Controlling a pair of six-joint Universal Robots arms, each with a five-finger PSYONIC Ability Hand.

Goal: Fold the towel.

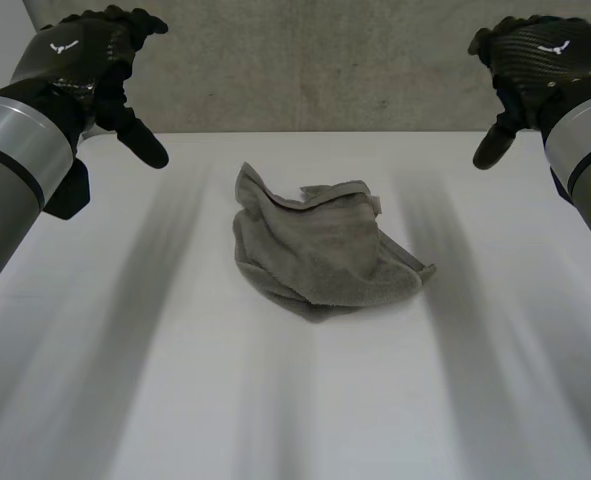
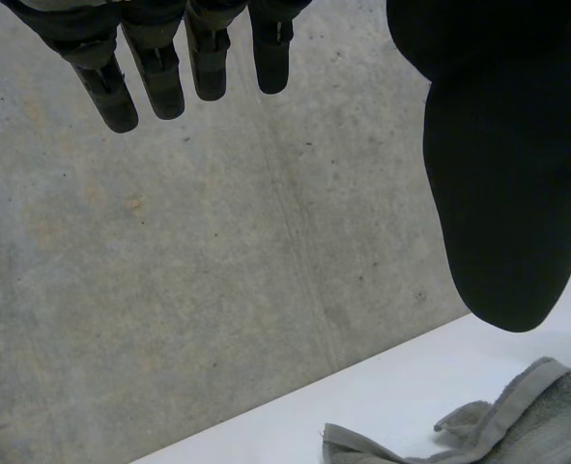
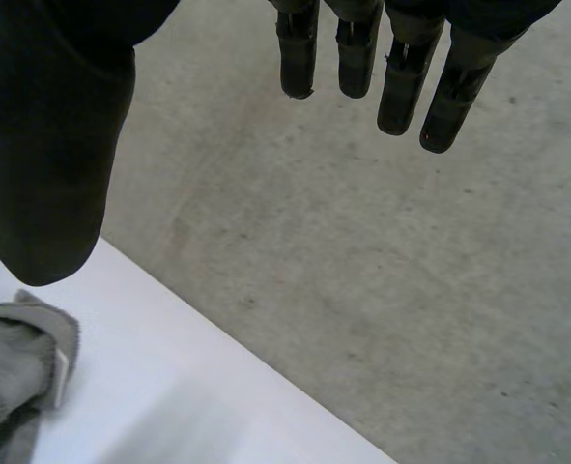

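looking at a grey towel lying crumpled in a loose heap around the middle of the white table, with curling edges and not folded yet. seeing the left hand hanging in the air off to the towel's left and the right hand hanging off to its right, both well apart from the cloth. holding nothing on either side, with fingers straight and relaxed and thumbs spread wide. also spotting grey concrete past the table's far edge.

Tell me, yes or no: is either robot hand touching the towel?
No. The left robot hand and right robot hand hover open, apart from the crumpled towel.
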